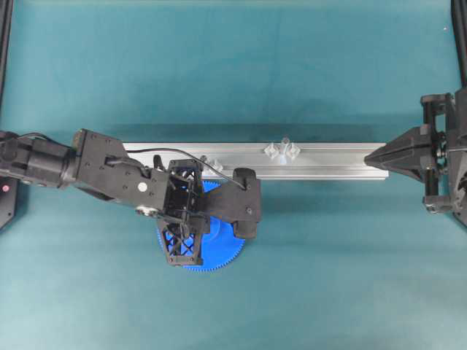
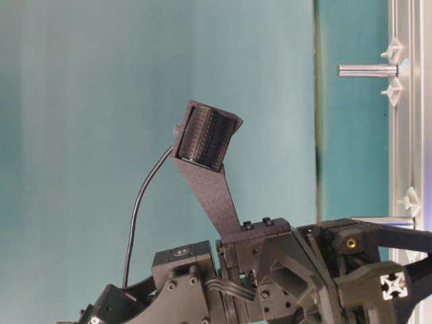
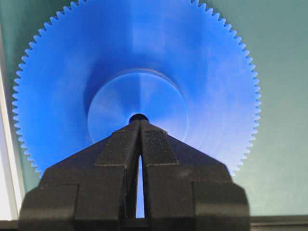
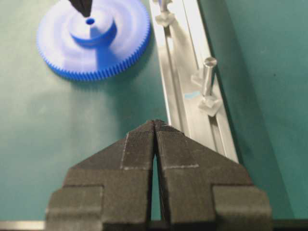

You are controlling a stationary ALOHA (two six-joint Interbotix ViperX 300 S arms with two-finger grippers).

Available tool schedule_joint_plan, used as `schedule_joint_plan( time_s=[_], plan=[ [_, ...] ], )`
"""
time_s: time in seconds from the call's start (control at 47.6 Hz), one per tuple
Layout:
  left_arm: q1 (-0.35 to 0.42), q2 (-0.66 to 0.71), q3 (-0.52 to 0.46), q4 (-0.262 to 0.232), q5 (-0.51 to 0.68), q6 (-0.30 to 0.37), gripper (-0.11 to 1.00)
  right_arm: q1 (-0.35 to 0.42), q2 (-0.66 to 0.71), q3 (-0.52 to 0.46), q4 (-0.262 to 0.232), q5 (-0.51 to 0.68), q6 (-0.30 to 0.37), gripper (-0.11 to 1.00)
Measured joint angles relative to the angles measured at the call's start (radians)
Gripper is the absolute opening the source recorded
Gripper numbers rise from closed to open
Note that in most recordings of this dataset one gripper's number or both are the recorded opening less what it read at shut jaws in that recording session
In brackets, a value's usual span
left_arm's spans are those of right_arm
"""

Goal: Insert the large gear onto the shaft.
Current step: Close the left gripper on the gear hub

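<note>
The large gear (image 3: 202, 62) lies flat on the teal table, a bright-blue toothed disc with a raised hub and a centre hole. My left gripper (image 3: 139, 122) is shut and points down at that hole, with nothing between its fingers. In the right wrist view its dark tip (image 4: 83, 6) hangs just above the hub of the gear (image 4: 94, 41). From overhead the left arm (image 1: 109, 171) covers most of the gear (image 1: 219, 251). The shaft (image 1: 284, 148) stands upright on the rail, to the gear's right and apart from it. My right gripper (image 1: 369, 157) is shut and empty at the rail's right end.
A long aluminium rail (image 1: 328, 162) runs across the table behind the gear. A second clear mount with a short stub (image 4: 165, 13) sits on the rail close to the gear. The right wrist view shows the shaft (image 4: 208, 77) ahead and right of my right gripper (image 4: 155, 123).
</note>
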Motion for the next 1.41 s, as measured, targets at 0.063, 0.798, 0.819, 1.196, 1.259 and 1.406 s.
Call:
schedule_joint_plan(
  time_s=[0.063,0.798,0.819,1.196,1.259,1.406],
  plan=[
    [0.0,-0.002,0.0,0.0,0.0,0.003,0.01,0.0,0.0,0.0,-0.002,0.002,0.0,0.05],
    [0.0,-0.008,0.0,0.0,-0.023,0.038,0.94,0.0,0.0,0.005,-0.002,0.0,0.002,0.05],
    [0.0,-0.009,0.0,0.0,-0.028,0.037,0.94,-0.002,0.0,0.005,0.0,0.0,0.002,0.05],
    [0.0,-0.015,0.0,0.0,-0.041,0.038,0.94,-0.002,0.0,0.006,0.0,0.0,0.002,0.05],
    [0.0,-0.015,-0.002,0.0,-0.04,0.038,0.94,0.0,0.0,0.006,0.0,0.0,0.002,0.05],
    [0.0,-0.017,-0.003,0.0,-0.038,0.038,0.94,0.0,0.0,0.006,0.0,0.0,0.002,0.05]
  ],
)
